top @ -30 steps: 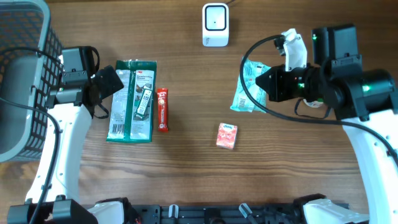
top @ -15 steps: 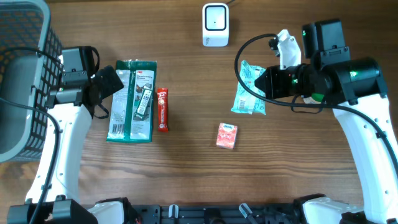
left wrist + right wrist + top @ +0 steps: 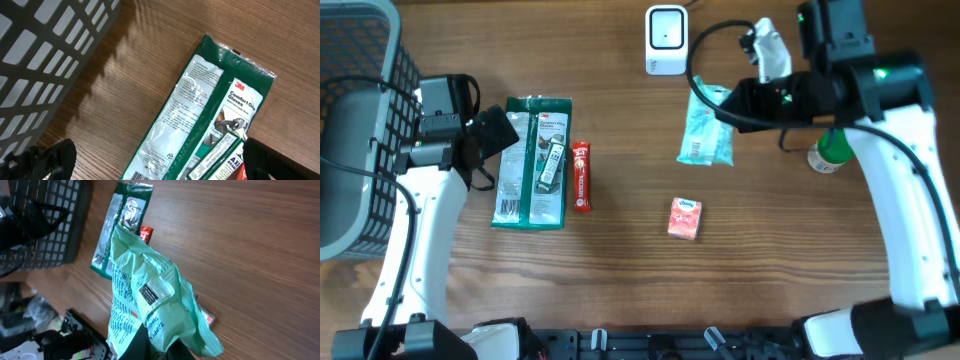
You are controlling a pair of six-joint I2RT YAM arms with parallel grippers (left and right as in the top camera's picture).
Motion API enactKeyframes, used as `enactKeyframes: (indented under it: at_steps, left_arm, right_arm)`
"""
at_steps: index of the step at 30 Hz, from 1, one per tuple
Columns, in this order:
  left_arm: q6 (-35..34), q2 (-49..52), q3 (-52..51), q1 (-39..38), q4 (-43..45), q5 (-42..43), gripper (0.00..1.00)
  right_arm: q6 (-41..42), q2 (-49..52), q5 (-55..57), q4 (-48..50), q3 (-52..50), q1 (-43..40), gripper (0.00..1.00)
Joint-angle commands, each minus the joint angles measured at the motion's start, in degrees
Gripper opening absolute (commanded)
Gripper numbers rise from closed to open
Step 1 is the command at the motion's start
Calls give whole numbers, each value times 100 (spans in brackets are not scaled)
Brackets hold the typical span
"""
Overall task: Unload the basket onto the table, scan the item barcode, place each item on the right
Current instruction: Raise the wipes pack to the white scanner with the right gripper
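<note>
A pale green snack bag hangs above the table with my right gripper shut on its right edge, just below and to the right of the white scanner. In the right wrist view the bag fills the middle, and a small black-and-white barcode label faces the camera. The right gripper is plainly in view from overhead. My left gripper stands open above the top left of a green gloves pack, its fingertips wide apart over the pack.
A grey basket stands at the far left. A red bar lies beside the gloves pack. A small orange box lies mid-table. A green-capped bottle stands under the right arm.
My right arm has carried the green bag left and toward the back of the table, closer to the scanner. The left arm has not moved.
</note>
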Motion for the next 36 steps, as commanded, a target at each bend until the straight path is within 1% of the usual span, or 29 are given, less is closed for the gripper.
enactKeyframes:
  at_steps: [1, 5, 6, 13, 18, 20, 21, 25, 27, 30, 32, 33, 36]
  left_arm:
    - [-52, -31, 17, 20, 0, 9, 100]
    - [-55, -31, 17, 22, 0, 9, 100]
    - [-52, -31, 17, 22, 0, 9, 100]
    - [-55, -31, 17, 22, 0, 9, 100]
    - [-52, -31, 17, 22, 0, 9, 100]
    - [-52, -31, 17, 22, 0, 9, 100]
    - [-52, -31, 15, 22, 0, 9, 100]
    - [-52, -31, 15, 22, 0, 9, 100]
    - [-52, -31, 17, 22, 0, 9, 100]
    - [-52, -31, 17, 22, 0, 9, 100]
    - [-52, -31, 17, 22, 0, 9, 100]
    - [-52, -31, 15, 22, -2, 9, 100]
    - [-55, -31, 17, 22, 0, 9, 100]
  right_arm:
    - [-184, 361, -413, 317, 98, 76, 4]
    - [-170, 551, -337, 898, 87, 173, 4]
    - [-164, 601, -184, 1189, 72, 219, 4]
    - [-170, 925, 973, 2361, 48, 494, 4]
    - [-166, 1228, 2634, 3250, -46, 782, 4]
    - [-197, 1412, 3539, 3775, -114, 931, 4]
    - [-245, 1526, 4028, 4037, -122, 1014, 4]
    - [-610, 1934, 5257, 4872, -122, 1266, 4]
    - [-874, 2142, 5812, 5333, -122, 1386, 4]
    - [-1541, 2522, 6760, 6271, -125, 1596, 4]
    - [-2135, 2780, 7335, 7012, -122, 1731, 4]
    - [-2618, 2938, 7576, 7490, -122, 1808, 4]
    - [-3696, 3296, 7873, 8465, -122, 1919, 4]
